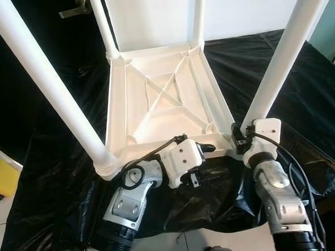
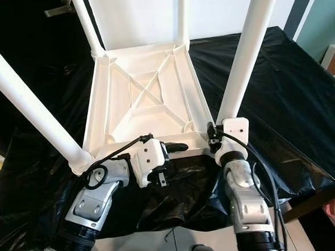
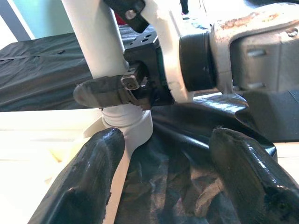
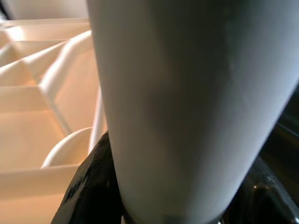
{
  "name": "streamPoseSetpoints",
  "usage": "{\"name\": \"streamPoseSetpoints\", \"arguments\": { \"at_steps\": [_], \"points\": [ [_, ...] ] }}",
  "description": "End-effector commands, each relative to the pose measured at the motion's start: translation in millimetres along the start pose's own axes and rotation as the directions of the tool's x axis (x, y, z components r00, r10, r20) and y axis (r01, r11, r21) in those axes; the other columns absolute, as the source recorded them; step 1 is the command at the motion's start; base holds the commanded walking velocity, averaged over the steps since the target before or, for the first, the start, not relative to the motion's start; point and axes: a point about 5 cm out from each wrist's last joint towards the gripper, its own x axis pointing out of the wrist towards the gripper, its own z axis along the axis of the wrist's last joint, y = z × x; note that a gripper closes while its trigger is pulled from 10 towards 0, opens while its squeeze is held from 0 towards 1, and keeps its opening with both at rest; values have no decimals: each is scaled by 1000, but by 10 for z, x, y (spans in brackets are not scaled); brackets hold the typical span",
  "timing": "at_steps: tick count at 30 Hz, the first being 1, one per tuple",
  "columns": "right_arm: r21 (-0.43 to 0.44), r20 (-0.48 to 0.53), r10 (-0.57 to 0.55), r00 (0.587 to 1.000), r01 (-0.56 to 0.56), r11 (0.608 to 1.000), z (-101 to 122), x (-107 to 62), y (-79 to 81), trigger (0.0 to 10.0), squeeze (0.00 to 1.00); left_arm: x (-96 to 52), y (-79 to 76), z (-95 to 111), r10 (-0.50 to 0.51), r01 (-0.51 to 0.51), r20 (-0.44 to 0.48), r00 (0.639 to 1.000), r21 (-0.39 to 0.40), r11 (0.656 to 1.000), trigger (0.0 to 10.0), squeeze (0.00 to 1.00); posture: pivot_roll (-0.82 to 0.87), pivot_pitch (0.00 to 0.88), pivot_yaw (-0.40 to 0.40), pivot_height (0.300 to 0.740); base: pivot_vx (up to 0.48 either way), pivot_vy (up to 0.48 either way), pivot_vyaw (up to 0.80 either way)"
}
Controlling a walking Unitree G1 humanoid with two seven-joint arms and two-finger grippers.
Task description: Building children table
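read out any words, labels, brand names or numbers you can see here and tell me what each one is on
None: no word, label, brand, number or sign can be read.
The upturned white table top and its white legs are plain.
The black sheet under them bears no print.
The left hand and right hand carry no legible marking.
The yellow thing at the left edge shows no text.

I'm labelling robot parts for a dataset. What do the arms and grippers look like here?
Both arms are silver metal segments over black ribbed cuffs, with looping black cables. Each wrist ends in a white blocky housing with small screw holes. The left gripper and right gripper each have two long, rounded black fingers, glossy and slightly scuffed.
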Motion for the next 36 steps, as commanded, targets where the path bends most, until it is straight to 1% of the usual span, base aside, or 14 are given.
{"name": "streamPoseSetpoints", "arguments": {
  "at_steps": [1,4,5,7,14,19,20,21,27,29,33,34,35,36],
  "points": [
    [-20,-84,-92,992,90,996,-158,-41,-31,10000,0,2,43,-24,104,-104,-12,995,-2,995,10000,0,-175,103,58,740,0,0,0],
    [3,-97,-144,985,144,990,-171,-61,56,10000,0,1,43,-24,109,-110,-13,994,-4,994,10000,0,-169,102,55,740,0,0,0],
    [3,-97,-144,985,144,990,-171,-61,56,10000,0,1,43,-24,109,-110,-13,994,-4,994,10000,0,-169,102,55,740,0,0,0],
    [14,-98,-130,987,132,991,-165,-73,137,10000,0,1,36,-22,112,-112,-12,994,-7,994,10000,0,-167,101,53,740,0,0,0],
    [-16,-98,-132,986,131,991,-138,-64,140,10000,0,5,29,-32,111,-111,-15,994,-5,994,10000,0,-169,100,51,740,0,0,0],
    [-4,-75,-118,990,118,993,-100,-51,169,10000,0,-6,50,-42,112,-112,-24,993,9,994,10000,0,-171,99,51,740,0,0,0],
    [1,-62,-110,992,111,994,-80,-47,170,10000,698,-11,51,-44,113,-113,-24,993,10,994,10000,0,-174,100,50,740,0,0,0],
    [8,-51,-100,994,101,995,-62,-44,167,10000,1000,-17,52,-48,114,-114,-25,993,10,993,10000,0,-174,100,50,740,0,0,0],
    [17,18,-27,999,27,999,24,-36,43,10000,1000,-23,56,-52,124,-124,-25,992,9,992,10000,0,-176,97,46,740,0,0,0],
    [29,41,51,998,-52,998,44,-42,-15,10000,1000,-28,56,-56,125,-125,-25,992,9,992,10000,0,-178,94,46,740,0,0,0],
    [36,47,82,995,-84,996,50,-44,-36,10000,1000,-30,56,-58,125,-125,-26,992,10,992,10000,0,-178,94,46,740,0,0,0],
    [22,62,120,991,-122,992,56,-43,-85,10000,949,-34,57,-62,125,-125,-27,992,10,992,10000,0,-180,93,47,740,0,0,0],
    [22,62,120,991,-122,992,56,-43,-85,10000,949,-34,57,-62,125,-125,-27,992,10,992,10000,0,-180,93,47,740,0,0,0],
    [-1,72,189,979,-189,982,58,-44,-145,10000,0,-40,59,-66,124,-124,-29,992,12,992,10000,0,-180,93,47,740,0,0,0]
  ]
}}
